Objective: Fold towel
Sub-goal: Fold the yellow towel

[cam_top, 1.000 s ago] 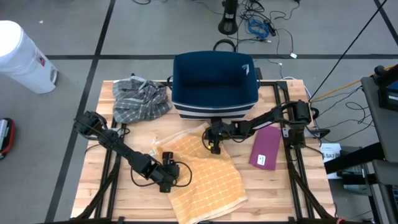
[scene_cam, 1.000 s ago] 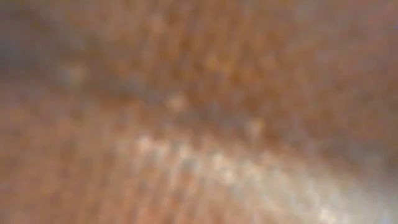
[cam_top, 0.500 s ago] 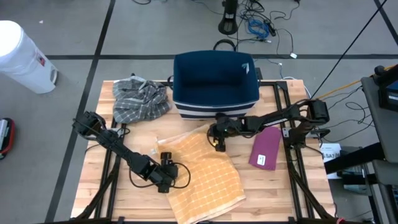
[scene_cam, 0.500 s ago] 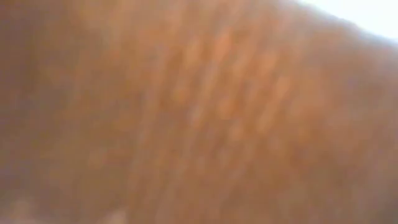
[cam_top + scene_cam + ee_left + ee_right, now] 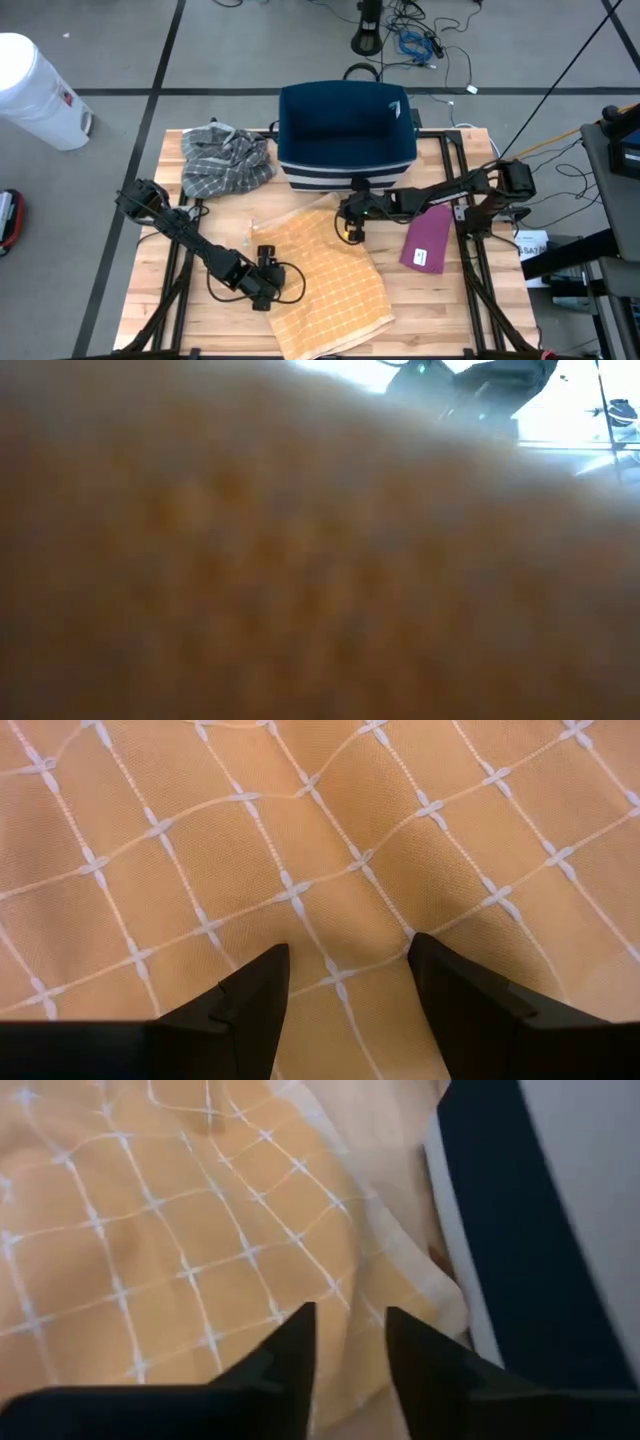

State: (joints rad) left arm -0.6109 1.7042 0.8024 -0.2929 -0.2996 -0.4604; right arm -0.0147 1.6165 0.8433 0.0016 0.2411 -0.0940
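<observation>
The orange towel [image 5: 325, 280] lies spread across the middle of the wooden table [image 5: 150, 320], in front of the blue bag [image 5: 345, 135]. The left gripper [image 5: 275, 290] sits at the towel's left edge, its 2 fingers wide apart over the cloth. The right gripper [image 5: 350, 232] hovers at the towel's far corner, fingers narrowly apart and holding nothing.

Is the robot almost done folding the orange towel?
Not yet. The orange towel still lies spread out, crooked and rumpled. The right gripper is at the towel's far corner near the blue bag, fingers apart with nothing clearly pinched. The left gripper sits open at the towel's left edge. Left to do: the folds and smoothing.
</observation>
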